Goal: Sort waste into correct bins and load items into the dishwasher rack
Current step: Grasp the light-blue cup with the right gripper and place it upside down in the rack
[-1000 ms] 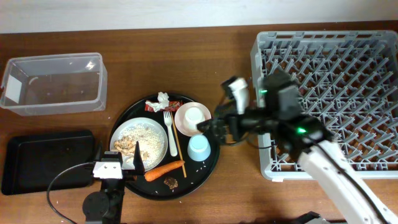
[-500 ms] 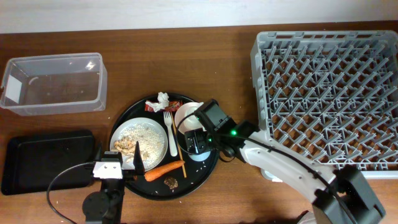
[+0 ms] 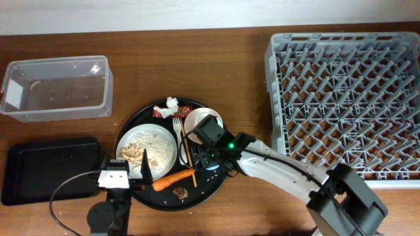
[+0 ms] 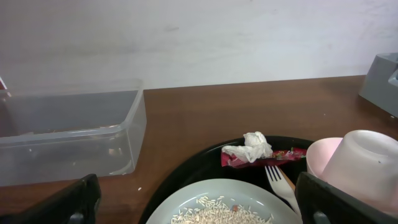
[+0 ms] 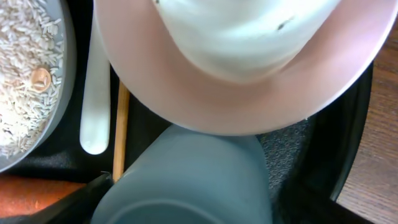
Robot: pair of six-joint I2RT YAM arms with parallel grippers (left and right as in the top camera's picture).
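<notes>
To fetch the pale blue plastic cup (image 5: 186, 171), the right pincer (image 5: 202, 202) stood released astride it, probably needing to close next.

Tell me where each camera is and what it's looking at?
Overhead: above the table, looking straight down at the black tray, rack, left arm and right arm.
Left wrist: low by the tray, facing the wall past the clear bin; its pincer fingers frame the bottom corners.
Right wrist: close above the blue cup, facing down; almost none of the robot shows.
Shared: all three see the pink bowl.
</notes>
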